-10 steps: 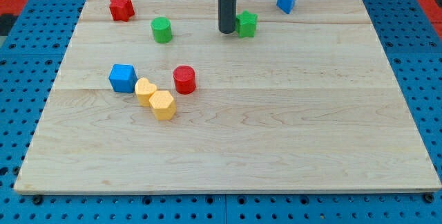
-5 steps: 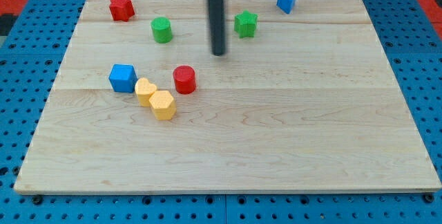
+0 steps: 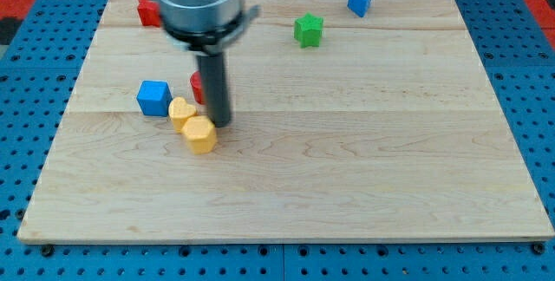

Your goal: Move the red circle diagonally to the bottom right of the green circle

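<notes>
My tip (image 3: pixel 222 125) rests on the wooden board (image 3: pixel 364 160) just right of the yellow hexagon (image 3: pixel 200 134). The red circle (image 3: pixel 197 88) is mostly hidden behind the rod; only its left edge shows, right of the blue cube (image 3: pixel 153 97). The green circle is hidden behind the arm's body near the view's top left.
A yellow heart (image 3: pixel 180 111) touches the yellow hexagon. A red star (image 3: pixel 145 9) peeks out at the top left. A green star (image 3: pixel 308 29) and a blue block (image 3: pixel 361 0) sit at the top right.
The rod swept from beside the green star down and left to the yellow hexagon. The red circle has shifted left. The arm now covers the green circle.
</notes>
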Controlling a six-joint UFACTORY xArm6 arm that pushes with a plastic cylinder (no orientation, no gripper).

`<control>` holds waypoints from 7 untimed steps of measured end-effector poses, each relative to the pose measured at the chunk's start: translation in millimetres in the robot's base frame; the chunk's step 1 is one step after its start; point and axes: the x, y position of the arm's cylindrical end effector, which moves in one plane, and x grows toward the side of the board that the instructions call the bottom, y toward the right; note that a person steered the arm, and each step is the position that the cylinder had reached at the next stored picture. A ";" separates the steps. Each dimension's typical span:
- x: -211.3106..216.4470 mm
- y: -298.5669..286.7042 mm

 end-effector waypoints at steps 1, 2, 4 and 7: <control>-23.8 -52.0; -42.1 11.1; 4.1 69.2; -54.8 42.3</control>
